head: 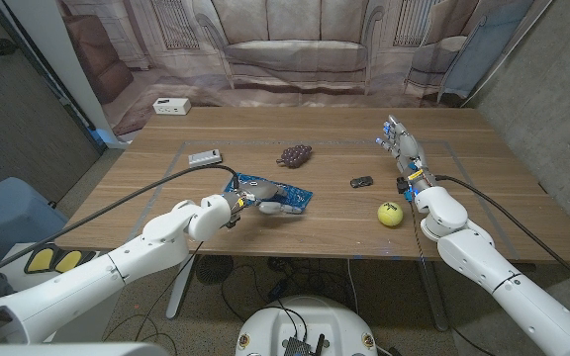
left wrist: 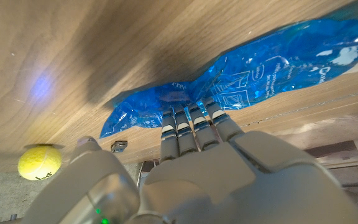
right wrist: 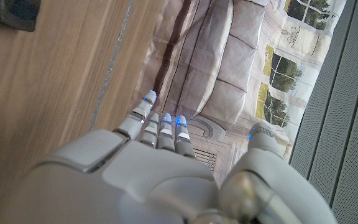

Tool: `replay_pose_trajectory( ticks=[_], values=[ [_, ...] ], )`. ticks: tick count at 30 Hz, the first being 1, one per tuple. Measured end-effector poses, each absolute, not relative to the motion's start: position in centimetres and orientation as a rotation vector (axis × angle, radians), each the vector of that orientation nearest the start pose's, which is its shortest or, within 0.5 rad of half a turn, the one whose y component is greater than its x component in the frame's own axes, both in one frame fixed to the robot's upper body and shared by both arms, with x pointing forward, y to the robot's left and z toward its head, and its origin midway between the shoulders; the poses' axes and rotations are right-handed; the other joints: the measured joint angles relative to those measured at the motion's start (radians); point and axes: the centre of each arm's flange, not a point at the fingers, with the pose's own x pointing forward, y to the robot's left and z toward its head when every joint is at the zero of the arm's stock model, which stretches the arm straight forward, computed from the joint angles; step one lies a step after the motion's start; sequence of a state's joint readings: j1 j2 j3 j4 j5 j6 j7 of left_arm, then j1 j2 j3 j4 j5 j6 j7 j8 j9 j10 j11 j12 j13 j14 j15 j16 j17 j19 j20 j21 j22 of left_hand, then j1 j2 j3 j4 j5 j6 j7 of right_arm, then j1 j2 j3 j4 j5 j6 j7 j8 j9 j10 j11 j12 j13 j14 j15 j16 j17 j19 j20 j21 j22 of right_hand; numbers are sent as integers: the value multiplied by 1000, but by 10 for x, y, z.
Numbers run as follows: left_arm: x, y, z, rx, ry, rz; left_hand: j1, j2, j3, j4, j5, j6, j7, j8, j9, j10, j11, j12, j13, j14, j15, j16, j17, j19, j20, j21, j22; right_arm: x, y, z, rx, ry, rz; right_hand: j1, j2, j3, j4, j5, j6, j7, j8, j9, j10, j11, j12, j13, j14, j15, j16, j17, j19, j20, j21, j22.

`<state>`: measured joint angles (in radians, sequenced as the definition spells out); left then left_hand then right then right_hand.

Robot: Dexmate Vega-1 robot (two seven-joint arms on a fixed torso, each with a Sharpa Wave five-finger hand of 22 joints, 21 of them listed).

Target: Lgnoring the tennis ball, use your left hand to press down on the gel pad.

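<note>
Left hand [head: 245,198] on gel pad [head: 283,197], tennis ball [head: 391,213] apart, perhaps grapes [head: 295,154] behind

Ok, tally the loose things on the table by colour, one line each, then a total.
Blue: 1, gel pad
Yellow: 1, tennis ball
Dark purple: 1, grape bunch
Black: 1, small object
Silver-grey: 1, flat device
White: 1, box
Total: 6
</note>
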<state>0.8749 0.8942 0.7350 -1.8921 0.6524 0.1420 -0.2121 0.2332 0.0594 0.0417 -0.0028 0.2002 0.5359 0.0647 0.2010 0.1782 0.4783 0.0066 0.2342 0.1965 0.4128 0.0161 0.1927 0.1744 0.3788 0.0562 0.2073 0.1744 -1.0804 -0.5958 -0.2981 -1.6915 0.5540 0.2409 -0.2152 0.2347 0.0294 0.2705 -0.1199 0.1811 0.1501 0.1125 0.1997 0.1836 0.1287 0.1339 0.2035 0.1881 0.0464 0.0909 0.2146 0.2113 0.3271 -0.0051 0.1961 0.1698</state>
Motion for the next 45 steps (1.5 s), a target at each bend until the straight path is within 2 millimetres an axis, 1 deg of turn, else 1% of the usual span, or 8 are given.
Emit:
replay_pose_trajectory(
  ticks=[17, 18, 19, 35, 36, 45],
  values=[
    [572, 177, -96, 1663, -480, -361, 4, -4, 3, -3, 0, 0, 0, -2, 0, 0, -1, 0, 0, 0, 0, -1, 0, 0, 0, -2, 0, 578, -277, -30, 16, -670, 104, 4, 4, 0, 0, 0, 0, 0, 0, 0, 0, 0, 0, 0, 0, 0, 0, 0, 0, 0, 0, 0],
    [571, 178, -98, 1662, -476, -363, 4, -4, 3, -3, 0, -1, 0, -5, 0, 0, -2, 0, -5, 0, 0, -4, 0, 0, 0, -3, 0, 578, -277, -29, 17, -671, 104, 4, 4, 0, 0, 0, 0, 0, 0, 0, 0, 0, 0, 0, 0, 0, 0, 0, 0, 0, 0, 0],
    [571, 178, -98, 1662, -475, -363, 4, -4, 2, -4, 0, -1, 0, -5, -1, 0, -2, 0, -36, 0, 0, -4, 0, 0, 0, -4, 0, 578, -277, -29, 18, -671, 104, 4, 4, 0, 0, 0, 0, 0, 0, 0, 0, 0, 0, 0, 0, 0, 0, 0, 0, 0, 0, 0],
    [564, 186, -99, 1633, -458, -364, 4, -4, 2, -10, 0, 4, -5, -4, -1, 0, -2, 0, -37, 2, -2, -4, 0, 1, -1, -3, 0, 579, -276, -29, 22, -679, 105, 4, 4, -4, -4, 0, 3, -3, 0, 0, 0, 0, 0, 0, 4, 4, 0, 0, 0, 0, 0, 0],
    [564, 186, -99, 1633, -458, -364, 9, 1, 2, -10, 0, 7, -8, -4, -1, 0, -2, 0, -37, 2, -2, -4, 0, 1, -1, -3, 0, 579, -276, -29, 21, -679, 105, 4, 4, -4, -4, 0, 4, -4, 0, 0, 0, 0, 0, 0, 4, 4, 0, 0, 0, 0, 0, 0],
    [563, 185, -97, 1621, -470, -369, 9, 1, 2, -10, 0, 7, -8, 1, 1, 4, -6, -1, -36, 3, -3, -4, 0, 2, -3, -2, 0, 577, -275, -29, 21, -680, 104, 9, 9, -4, -4, 0, 5, -6, 0, 0, 0, 0, 0, 0, 4, 4, 0, 0, 0, 0, 0, 0]
  ],
)
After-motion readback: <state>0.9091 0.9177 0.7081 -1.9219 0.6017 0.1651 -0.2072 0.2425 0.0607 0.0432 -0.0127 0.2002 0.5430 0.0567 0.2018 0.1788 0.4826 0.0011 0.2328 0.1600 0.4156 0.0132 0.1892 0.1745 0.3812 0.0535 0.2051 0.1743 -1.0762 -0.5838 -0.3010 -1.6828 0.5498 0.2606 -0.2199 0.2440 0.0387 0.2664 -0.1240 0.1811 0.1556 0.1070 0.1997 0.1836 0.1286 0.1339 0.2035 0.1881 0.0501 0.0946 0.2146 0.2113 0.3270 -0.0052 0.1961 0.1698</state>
